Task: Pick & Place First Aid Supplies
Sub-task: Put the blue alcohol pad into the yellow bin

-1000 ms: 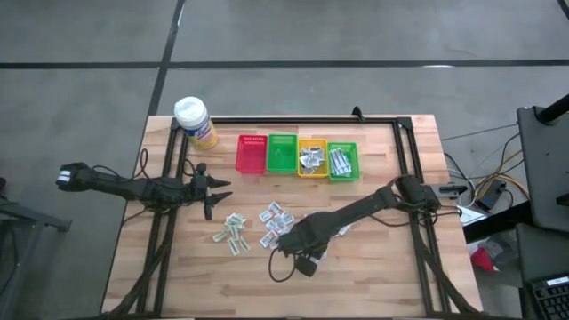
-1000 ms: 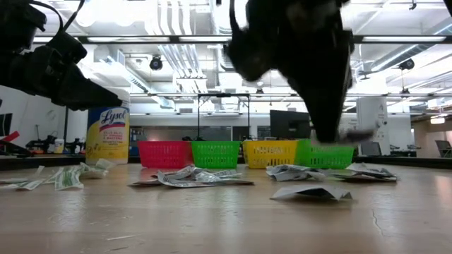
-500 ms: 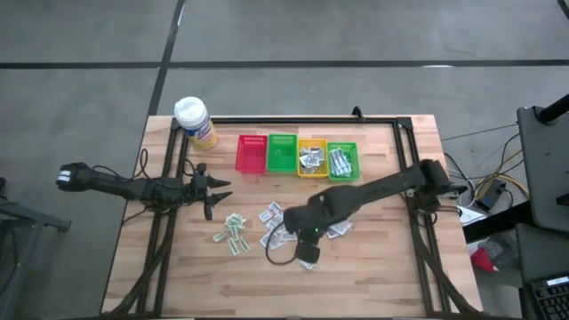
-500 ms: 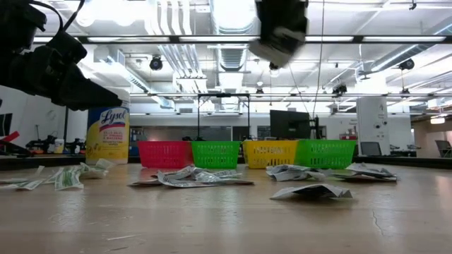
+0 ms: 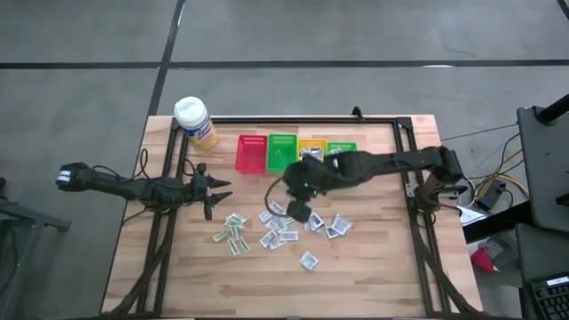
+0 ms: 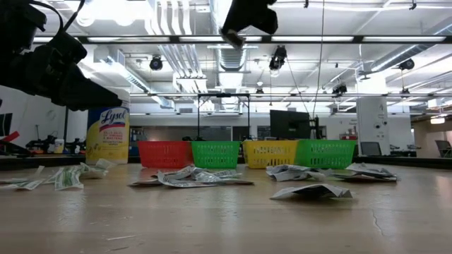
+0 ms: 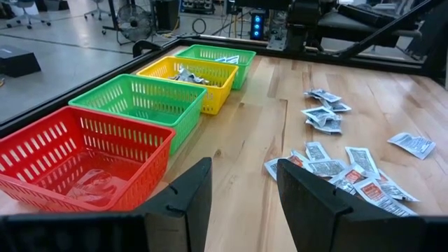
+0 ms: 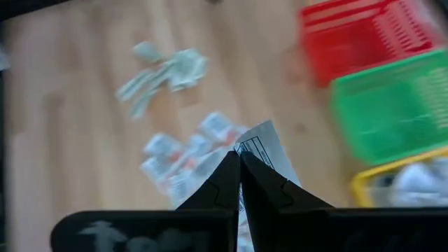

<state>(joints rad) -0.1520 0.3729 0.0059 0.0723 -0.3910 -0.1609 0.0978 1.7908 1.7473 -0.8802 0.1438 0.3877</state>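
— What can't you make out right now?

— From above, my right arm crosses the row of baskets, so the yellow basket [image 5: 312, 145] and the far green basket [image 5: 342, 148] show only as slivers, and my right gripper [image 5: 299, 212] is a dark blur over the packets. At worktop height only its tip [image 6: 233, 37] shows at the top edge, cut off. The red basket [image 7: 77, 164] is empty.

— Is that gripper holding anything?

— Yes. Its wrist camera shows the fingers [image 8: 225, 183] pressed together on one white packet [image 8: 264, 152] with dark print, its corner sticking out past the tips. It hangs above the worktop [image 5: 373, 258], over the middle heap of loose packets [image 5: 280, 233], in front of the near green basket [image 5: 283, 153].

— And the other supplies?

— Scattered on the wood: a green-printed cluster [image 5: 231, 231] towards my left, another group [image 5: 331, 225] towards my right, and a single packet [image 5: 308, 260] nearer the front edge. Some lie in the yellow basket too.

— Your left arm?

— It waits at the left side, left gripper [image 5: 216, 196] with fingers apart, holding nothing, near the yellow bottle [image 5: 195, 121].
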